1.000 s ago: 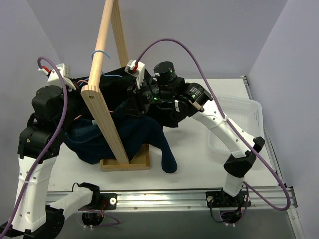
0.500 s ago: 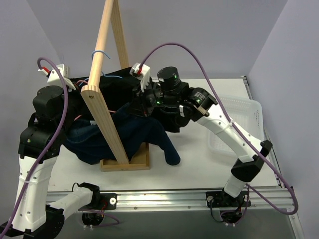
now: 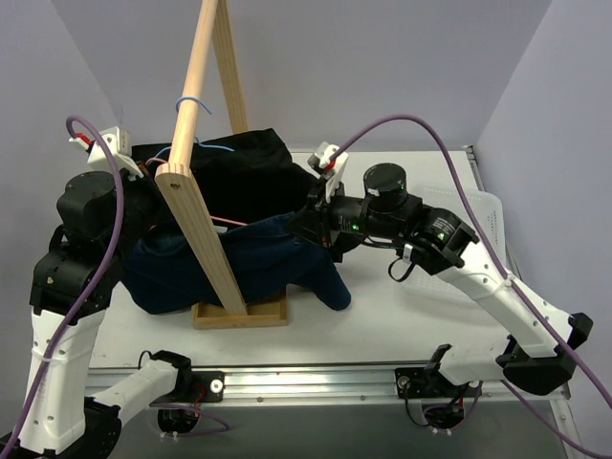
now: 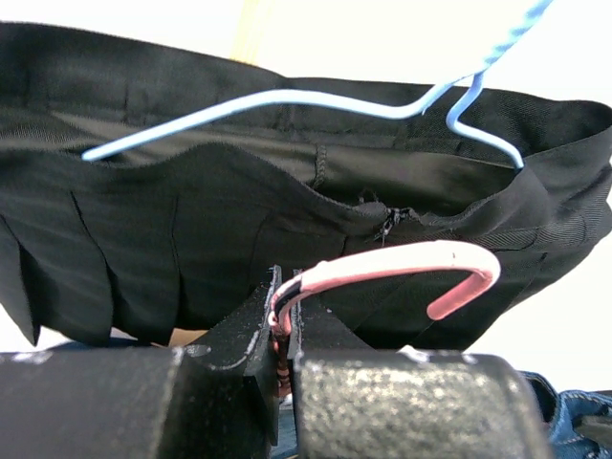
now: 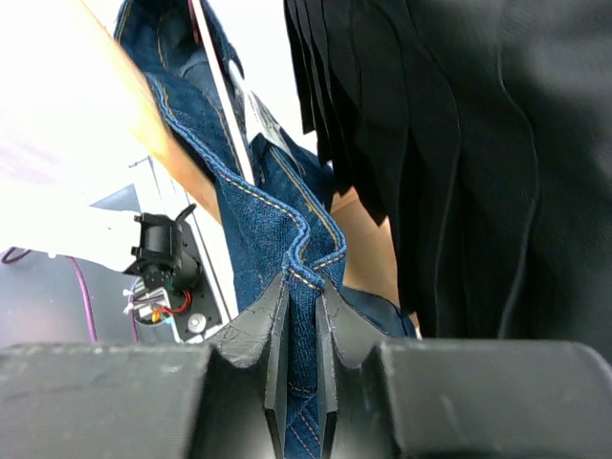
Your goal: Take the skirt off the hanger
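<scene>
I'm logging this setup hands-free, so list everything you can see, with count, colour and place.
denim skirt: one, dark blue, hanging on the pink hanger
pink hanger: one, pink, in front of the black skirt
black skirt: one, black, pleated, on the blue hanger
blue hanger: one, light blue, hooked over the rack
wooden rack: one, pale wood, table's left half
bin: one, clear, table's right edge
table: one, white
left gripper: black, clamping the pink hanger
right gripper: black, pinching the denim skirt's edge
</scene>
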Tool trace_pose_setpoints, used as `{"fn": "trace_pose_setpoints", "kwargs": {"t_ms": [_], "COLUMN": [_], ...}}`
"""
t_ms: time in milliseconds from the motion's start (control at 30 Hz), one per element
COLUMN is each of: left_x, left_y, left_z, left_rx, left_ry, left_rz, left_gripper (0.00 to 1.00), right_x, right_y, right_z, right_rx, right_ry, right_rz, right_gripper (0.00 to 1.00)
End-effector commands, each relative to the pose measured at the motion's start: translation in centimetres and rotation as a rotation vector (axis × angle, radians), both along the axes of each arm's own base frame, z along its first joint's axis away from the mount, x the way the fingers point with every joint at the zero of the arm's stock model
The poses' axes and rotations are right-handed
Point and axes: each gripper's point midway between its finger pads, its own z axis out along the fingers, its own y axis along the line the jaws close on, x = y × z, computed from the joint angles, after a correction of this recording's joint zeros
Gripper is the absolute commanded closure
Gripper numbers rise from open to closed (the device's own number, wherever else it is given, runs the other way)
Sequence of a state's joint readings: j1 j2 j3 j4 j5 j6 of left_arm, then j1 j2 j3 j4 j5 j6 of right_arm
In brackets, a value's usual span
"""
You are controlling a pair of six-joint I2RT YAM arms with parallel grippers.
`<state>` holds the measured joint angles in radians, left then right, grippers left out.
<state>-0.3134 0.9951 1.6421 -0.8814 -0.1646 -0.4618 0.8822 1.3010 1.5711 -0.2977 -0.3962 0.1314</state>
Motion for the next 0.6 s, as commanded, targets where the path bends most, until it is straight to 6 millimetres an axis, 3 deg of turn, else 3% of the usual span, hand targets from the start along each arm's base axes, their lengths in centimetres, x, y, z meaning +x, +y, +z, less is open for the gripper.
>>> {"fn": "trace_pose_setpoints", "kwargs": {"t_ms": [0,33,133,400,567], "left_x": [0.3,0.5,0.4,0.3,-0.2], "left_y": [3.2,3.3,3.6,4.4,3.3], "left_z": [3.8,4.0,4.3,4.6,4.9], "left_rx": [0.010,0.017,0.017,0.020,-0.031], "left_ry": [-0.139,-0.136,-0.142,-0.142,-0.148], "left_rz": [0.156,0.161,0.178,0.220,0.167], "left_gripper": [0.98,0.98,0.98,0.98,0.98], "right_x": [-0.6,-0.7,-1.2,-2.9,-2.9], "right_y": [-3.4,-3.7,-5.0,-8.1,-6.8], "right_z": [-2.3,-3.5,-4.4,-5.0,-4.2], "right_rx": [-0.079,-0.099,-0.114,-0.145,-0.068], "right_ry": [0.032,0.047,0.048,0.038,0.043], "right_rz": [-0.060,-0.064,-0.093,-0.122,-0.090], "right_gripper": [1.00,1.00,1.00,1.00,1.00]}}
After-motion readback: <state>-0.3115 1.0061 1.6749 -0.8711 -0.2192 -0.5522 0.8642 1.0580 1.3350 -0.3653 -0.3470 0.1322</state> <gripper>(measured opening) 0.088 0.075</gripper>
